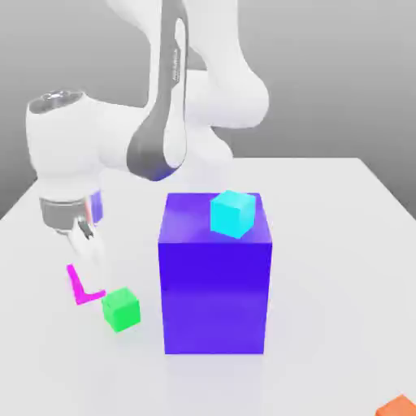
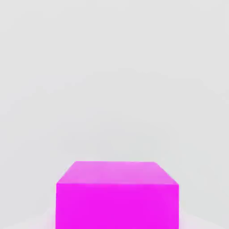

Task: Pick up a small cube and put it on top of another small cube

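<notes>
My gripper (image 1: 89,275) is down at the exterior view's left, shut on the small magenta cube (image 1: 79,288). A white finger (image 1: 91,252) covers most of that cube, so just its left and lower edges show. In the hand view the magenta cube (image 2: 117,197) sits very close, over the white table. I cannot tell whether it rests on the table or hangs just above it. A small green cube (image 1: 121,309) lies on the table right beside it, toward the exterior view's right and nearer the front.
A tall blue block (image 1: 214,284) stands in the middle of the white table (image 1: 341,268), with a cyan cube (image 1: 232,214) on its top. An orange object (image 1: 398,406) pokes in at the front right corner.
</notes>
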Robot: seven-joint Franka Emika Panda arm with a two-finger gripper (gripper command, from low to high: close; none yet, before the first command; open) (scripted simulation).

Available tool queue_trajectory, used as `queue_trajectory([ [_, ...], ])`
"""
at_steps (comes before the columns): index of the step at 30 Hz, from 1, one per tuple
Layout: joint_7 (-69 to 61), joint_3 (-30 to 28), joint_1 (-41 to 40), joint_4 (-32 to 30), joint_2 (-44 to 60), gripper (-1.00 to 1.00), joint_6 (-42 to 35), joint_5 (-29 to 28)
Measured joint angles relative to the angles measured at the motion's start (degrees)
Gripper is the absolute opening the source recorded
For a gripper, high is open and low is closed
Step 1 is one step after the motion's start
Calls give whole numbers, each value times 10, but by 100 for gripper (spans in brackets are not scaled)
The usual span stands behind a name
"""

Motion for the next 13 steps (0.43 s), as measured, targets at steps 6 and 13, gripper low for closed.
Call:
queue_trajectory([
  [6,-21,-1,10,-47,10,-100,56,2],
  [13,-43,2,20,-44,90,100,134,34],
])
